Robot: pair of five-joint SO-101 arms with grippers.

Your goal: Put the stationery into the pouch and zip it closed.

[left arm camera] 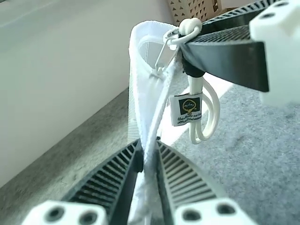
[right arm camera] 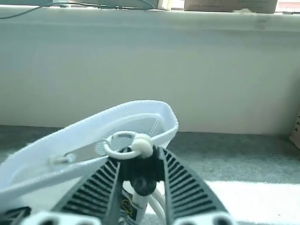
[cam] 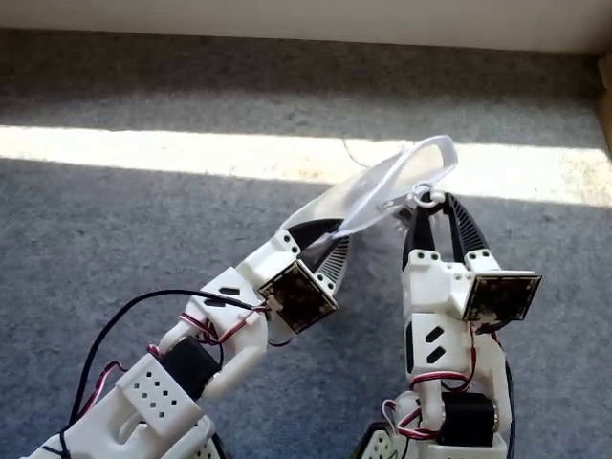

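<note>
Judged light, floppy, slippery: translucent white soft pouch (cam: 387,186); best hold stitched rim (left arm camera: 135,84); left pincer (left arm camera: 149,152) clamped there, right pincer (right arm camera: 139,161) clamped on white beaded zipper pull (right arm camera: 143,146).

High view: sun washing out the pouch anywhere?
High view: a bright sun strip crosses the carpet, washing out the pouch's far end. Left wrist view: sunlit carpet behind the zipper pull. Right wrist view: bright patch past the right tool.

High camera looks steeply down from behind; wrist cameras peer close along left pincer (left arm camera: 147,151) and right pincer (right arm camera: 139,157), all sharing the pouch (cam: 392,182), probably its zipper end.
</note>
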